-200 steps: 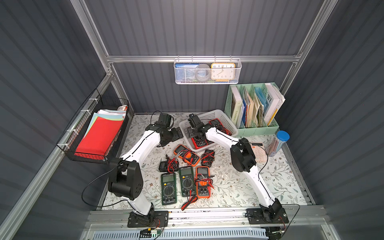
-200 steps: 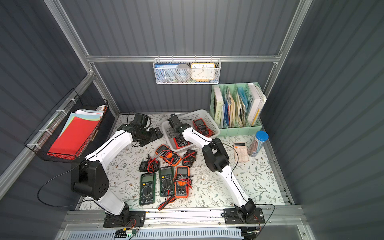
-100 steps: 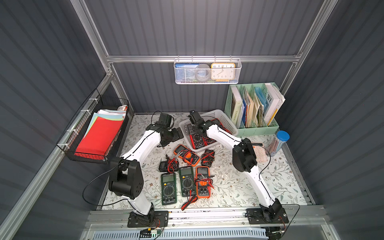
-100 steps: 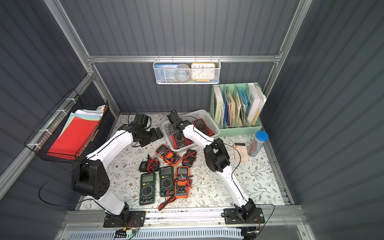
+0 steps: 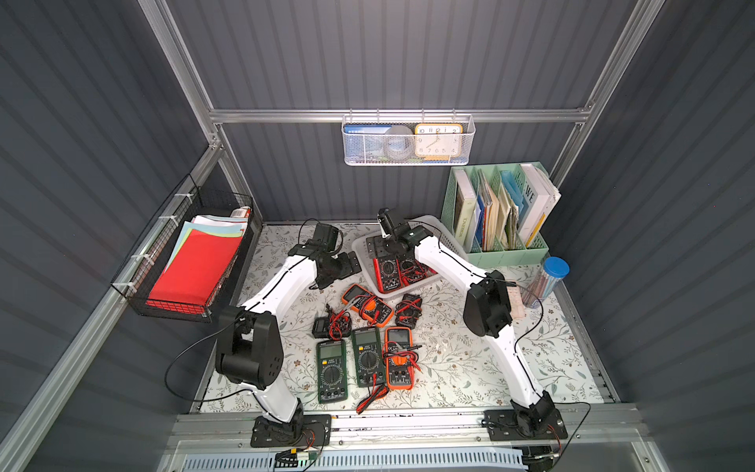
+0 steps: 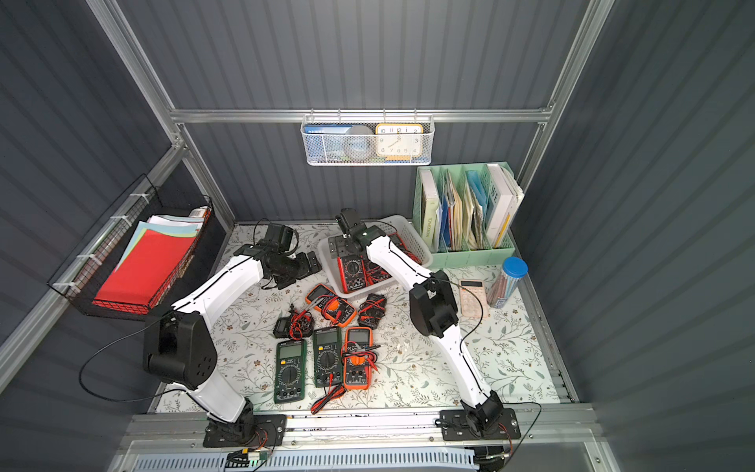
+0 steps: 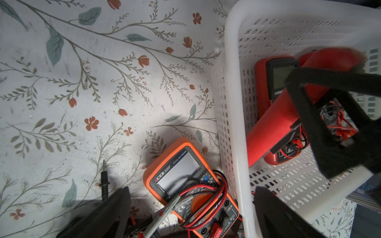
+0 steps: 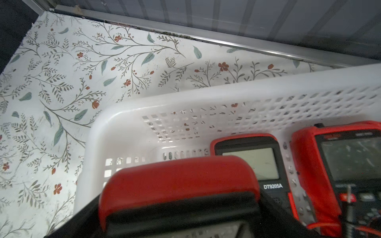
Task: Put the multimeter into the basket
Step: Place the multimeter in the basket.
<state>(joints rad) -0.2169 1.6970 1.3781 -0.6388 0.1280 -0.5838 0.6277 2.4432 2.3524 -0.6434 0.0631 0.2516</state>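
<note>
Evidently the placing step is nearly over. The red multimeter point(image 5: 386, 269) lies inside the basket point(image 5: 448, 242), against the wall nearest the left arm. In the left wrist view it sits tilted, with one end on the basket floor and the other held up between the right gripper's jaws. The right gripper point(image 5: 384, 246) hangs over the basket's far corner with its jaws spread wide. In the right wrist view they straddle the meter's upper end and still hold it, its width filling the gap. The left gripper point(image 5: 349, 265) waits just outside the basket, jaws wide and empty, above an orange multimeter point(image 7: 185, 175) that rests against the basket's outer wall. A second ago the right gripper sat lower over the middle of the basket and hid more of the meter. It has since drawn up and back, so the meter's face now shows more fully in both top views, while the left arm has not moved. The next move probably calls for setting the held end down and drawing the jaws clear of the meter. After that comes a reach for another meter on the surface point(image 5: 470, 367) outside the basket, such as the green meters point(image 5: 331, 370).
</note>
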